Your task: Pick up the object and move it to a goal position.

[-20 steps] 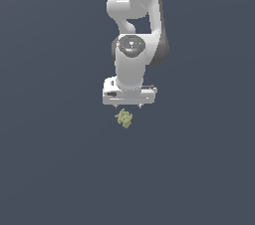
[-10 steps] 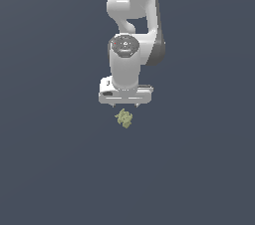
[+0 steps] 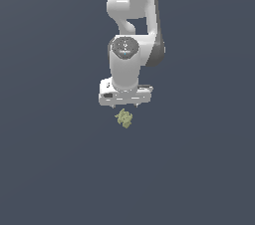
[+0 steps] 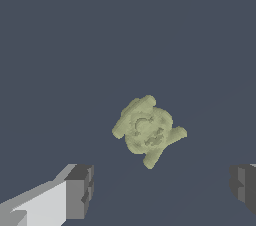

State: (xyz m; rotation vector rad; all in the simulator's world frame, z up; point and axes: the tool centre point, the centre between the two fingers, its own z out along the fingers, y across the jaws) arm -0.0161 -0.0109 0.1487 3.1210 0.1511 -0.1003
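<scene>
The object (image 3: 124,118) is a small lumpy yellowish-green clump lying on the dark grey floor, just below the white gripper (image 3: 124,105) in the exterior view. In the wrist view the clump (image 4: 147,130) lies between the two dark fingertips (image 4: 80,190) but farther out than them, with clear floor around it. The jaws stand wide apart and hold nothing. The gripper hangs above the clump without touching it.
The white arm (image 3: 132,30) rises behind the gripper toward the top of the exterior view. The floor (image 3: 50,169) is a plain dark grey surface with no other objects in sight.
The gripper hand has shifted slightly toward the exterior view's left. The clump has not moved.
</scene>
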